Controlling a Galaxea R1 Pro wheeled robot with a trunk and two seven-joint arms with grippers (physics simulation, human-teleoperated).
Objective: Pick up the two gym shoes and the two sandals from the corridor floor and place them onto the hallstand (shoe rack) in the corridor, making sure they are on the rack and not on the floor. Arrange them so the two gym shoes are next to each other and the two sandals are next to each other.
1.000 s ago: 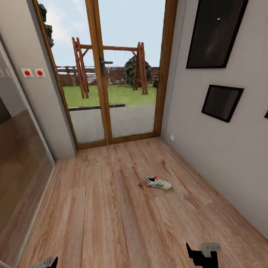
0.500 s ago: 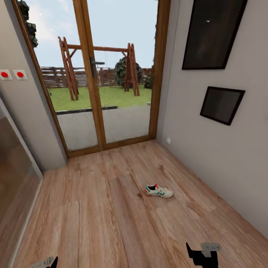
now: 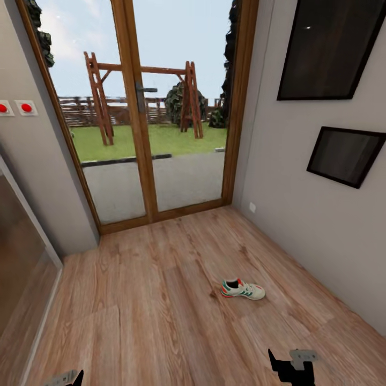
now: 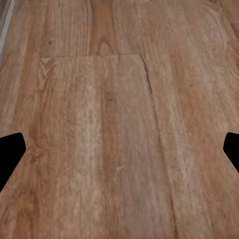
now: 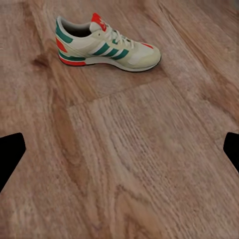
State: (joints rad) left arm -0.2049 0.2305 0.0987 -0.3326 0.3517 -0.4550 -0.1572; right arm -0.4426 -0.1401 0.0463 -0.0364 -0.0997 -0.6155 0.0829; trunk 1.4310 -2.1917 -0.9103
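- One gym shoe is observed lying on the corridor floor, upright on its sole, right of centre in the head view and nearer the right-hand wall than the left.
- In the right wrist view the gym shoe is seen side-on: the upper is white to cream, green stripes are carried on the side, a green band runs round the heel collar, and red-orange accents are noted on the tongue and at the heel. White laces are visible. The sole is pale with a dark lower edge.
- The toe is pointed toward the right-hand wall and the heel toward the middle of the corridor.
- The floor is of light brown wood-grain planks; a darker knot is seen just beside the heel of the shoe.
- The right end effector is recorded at the lower edge of the head view, near the shoe but apart from it. Its dark fingertips are set wide apart at the edges of the wrist view, with nothing between them: released.
- The left end effector is recorded at the lower left edge of the head view, over bare floor. Its fingertips are likewise spread wide and nothing is held.
- A wood-framed glazed door closes the far end of the corridor; two dark framed panels are hung on the right wall.
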